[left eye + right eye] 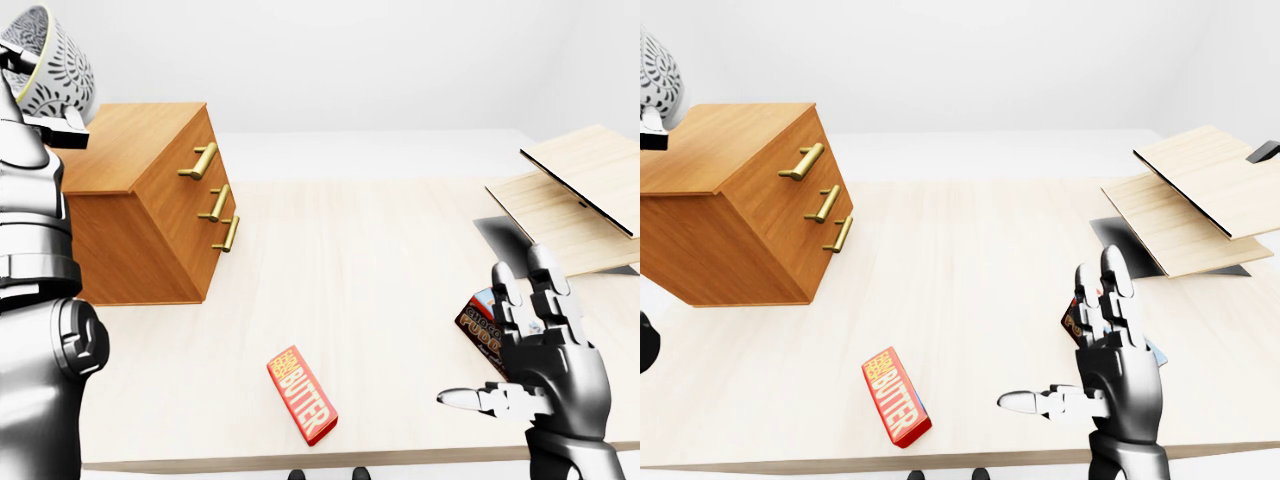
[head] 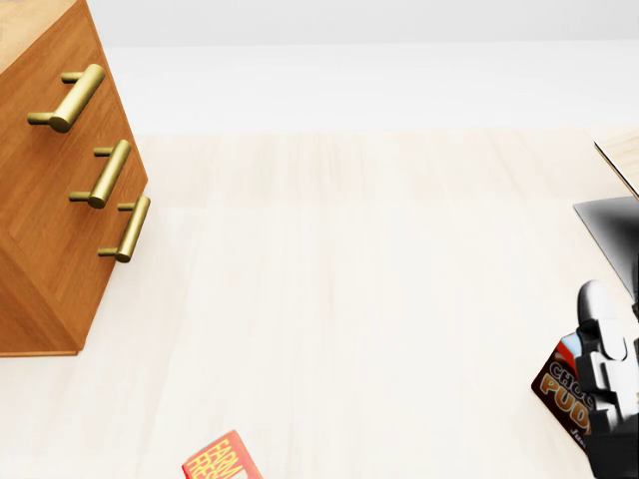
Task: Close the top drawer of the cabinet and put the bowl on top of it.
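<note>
The wooden cabinet [image 1: 140,200] stands at the table's left, with three brass handles; the top drawer [image 1: 200,160] sits flush with the others. A white patterned bowl [image 1: 50,60] hangs tilted in the air over the cabinet's left top edge, at the left-eye view's upper left. My left hand [image 1: 35,95] grips it from below, though the grip is only partly visible. My right hand [image 1: 535,340] is open, fingers spread, low at the right, above a chocolate pudding box [image 1: 478,325].
A red butter box [image 1: 301,395] lies near the table's bottom edge. Two light wooden boards [image 1: 580,190] lean at the right over a dark patch [image 1: 500,235]. The left arm [image 1: 35,330] fills the left-eye view's left side.
</note>
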Robot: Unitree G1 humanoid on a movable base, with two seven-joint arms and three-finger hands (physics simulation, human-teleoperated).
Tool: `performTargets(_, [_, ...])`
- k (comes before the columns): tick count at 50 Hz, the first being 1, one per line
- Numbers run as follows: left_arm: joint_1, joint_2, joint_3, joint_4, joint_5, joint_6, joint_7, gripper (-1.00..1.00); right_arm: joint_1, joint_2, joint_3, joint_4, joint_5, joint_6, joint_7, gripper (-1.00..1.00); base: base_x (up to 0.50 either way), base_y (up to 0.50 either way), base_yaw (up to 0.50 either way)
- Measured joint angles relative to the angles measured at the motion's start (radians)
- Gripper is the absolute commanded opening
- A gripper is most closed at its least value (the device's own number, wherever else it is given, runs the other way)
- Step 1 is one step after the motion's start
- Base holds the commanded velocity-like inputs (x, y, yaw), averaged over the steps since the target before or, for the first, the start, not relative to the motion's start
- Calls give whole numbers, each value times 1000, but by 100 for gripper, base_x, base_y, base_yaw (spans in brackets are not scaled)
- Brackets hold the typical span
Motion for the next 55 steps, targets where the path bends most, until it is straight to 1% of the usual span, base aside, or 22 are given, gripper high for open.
performTargets(11, [-19,-20,-17,76,4,0,38,-100,4,-1,5,1,-2,-4,2,100,0,0,0])
performTargets(21, [-15,-39,-26,119,13,0,59,-100,8,-3,11,1,-5,-9,1,100,0,0,0])
performTargets(46, [-16,-58,-43,129,67,0,90,-100,13,-12,28,8,-11,-19,-6,100,0,0,0])
performTargets(47, [-17,-58,-43,129,68,0,90,-61,13,-12,28,8,-11,-19,-7,100,0,0,0])
performTargets(48, [-17,-59,-44,127,70,0,91,-61,13,-12,28,8,-11,-19,-7,100,0,0,0])
performTargets(49, [-18,-59,-44,129,67,0,92,100,13,-12,28,8,-11,-19,-7,100,0,0,0])
performTargets(55, [-13,-59,-38,139,47,0,97,100,13,-14,28,8,-10,-18,-8,100,0,0,0])
